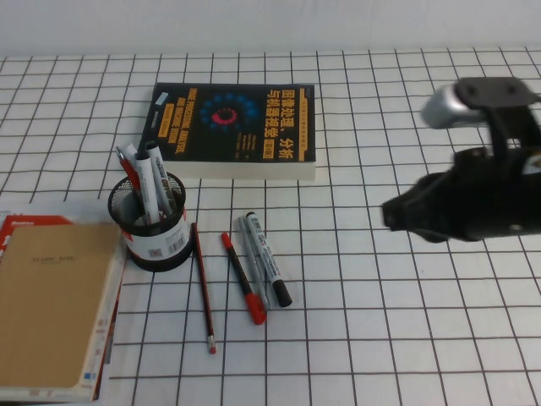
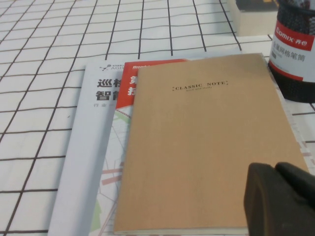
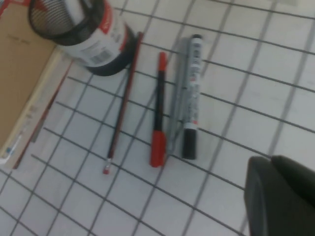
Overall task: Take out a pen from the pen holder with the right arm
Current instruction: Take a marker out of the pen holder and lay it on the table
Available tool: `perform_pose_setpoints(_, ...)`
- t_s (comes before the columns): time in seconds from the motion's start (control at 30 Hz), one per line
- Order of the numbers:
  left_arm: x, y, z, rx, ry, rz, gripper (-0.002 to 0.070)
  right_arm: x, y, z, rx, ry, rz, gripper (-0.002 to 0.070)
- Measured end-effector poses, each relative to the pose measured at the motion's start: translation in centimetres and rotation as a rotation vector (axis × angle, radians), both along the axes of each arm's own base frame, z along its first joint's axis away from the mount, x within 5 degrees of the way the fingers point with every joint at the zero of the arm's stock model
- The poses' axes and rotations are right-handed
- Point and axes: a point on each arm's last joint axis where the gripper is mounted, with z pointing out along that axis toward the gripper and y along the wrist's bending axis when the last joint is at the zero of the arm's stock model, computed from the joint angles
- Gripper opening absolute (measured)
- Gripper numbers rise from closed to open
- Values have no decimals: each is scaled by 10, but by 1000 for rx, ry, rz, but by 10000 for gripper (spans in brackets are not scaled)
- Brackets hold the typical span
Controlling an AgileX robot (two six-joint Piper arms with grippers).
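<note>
The pen holder (image 1: pixel 147 222) stands on the table (image 1: pixel 406 338) with pens (image 1: pixel 145 173) upright in it. A book (image 1: pixel 234 129) lies behind the holder, slightly to its right. A notebook (image 1: pixel 51 309) lies on booklets (image 2: pixel 93 147) to the holder's left, nearer the robot. A pencil (image 1: pixel 203 286), a capped pen, a thin grey pen and a marker (image 1: pixel 266 271) lie side by side to the holder's right, the pencil closest. The right gripper (image 1: pixel 396 214) hangs well right of the holder. The left gripper (image 2: pixel 276 172) is short of the notebook.

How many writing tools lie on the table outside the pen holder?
4: pencil nearest the pen holder, red pen beside it, then a black-capped grey marker. A thin grey pen lies against the marker.
</note>
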Motion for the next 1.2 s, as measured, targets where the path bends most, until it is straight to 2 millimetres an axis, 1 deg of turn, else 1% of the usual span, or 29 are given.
perform_pose_setpoints(0.13,0,0,0,0,0,0,-4,14,54,-5,-13,-2,136,-16)
perform_pose_setpoints(0.17,0,0,0,0,0,0,-4,14,70,-7,-18,-5,181,-16)
perform_pose_setpoints(0.23,0,0,0,0,0,0,-4,19,97,-11,-26,-5,240,-16)
perform_pose_setpoints(0.33,0,0,0,0,0,0,-4,25,129,-15,-37,-27,315,-16)
perform_pose_setpoints(0.43,0,0,0,0,0,0,-4,33,152,-20,-31,-56,338,-16)
perform_pose_setpoints(0.5,0,0,0,0,0,0,-4,40,164,-24,-23,-82,339,-1)
perform_pose_setpoints(0.57,0,0,0,0,0,0,-4,44,174,-28,-12,-102,333,27)
perform_pose_setpoints(0.67,0,0,0,0,0,0,-4,50,185,-33,9,-156,308,126)
perform_pose_setpoints(0.73,0,0,0,0,0,0,-4,57,188,-37,23,-208,276,202)
perform_pose_setpoints(0.83,0,0,0,0,0,0,-4,67,191,-40,43,-286,229,262)
perform_pose_setpoints(1.0,0,0,0,0,0,0,-4,79,197,-50,58,-361,173,285)
perform_pose_setpoints(1.2,0,0,0,0,0,0,-4,90,201,-63,54,-438,134,288)
